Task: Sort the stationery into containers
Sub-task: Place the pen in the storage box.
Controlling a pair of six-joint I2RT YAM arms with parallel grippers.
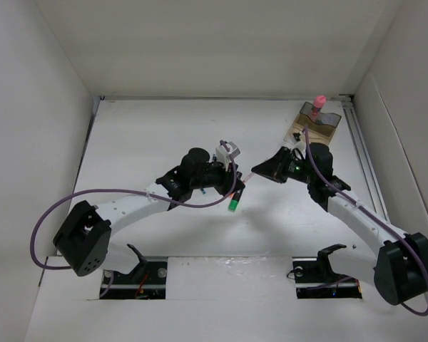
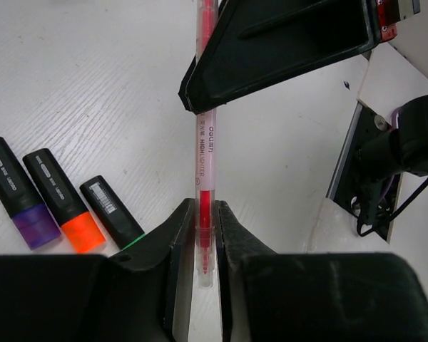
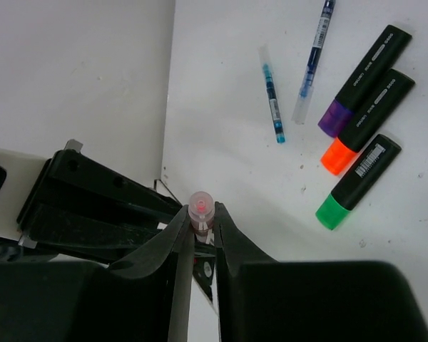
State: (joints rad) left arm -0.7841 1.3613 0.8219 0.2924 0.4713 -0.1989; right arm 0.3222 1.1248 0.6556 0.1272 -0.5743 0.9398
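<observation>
Holding the red highlighter (image 2: 205, 142) aloft mid-table, well apart from the organiser (image 1: 327, 121), with left gripper (image 2: 204, 212) and right gripper (image 3: 201, 215) both clamped on its ends (a handover); could bend or drop it if released unevenly

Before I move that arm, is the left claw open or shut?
Shut. In the left wrist view the left claw pinches the red highlighter near its end, with no gap on either side.
</observation>
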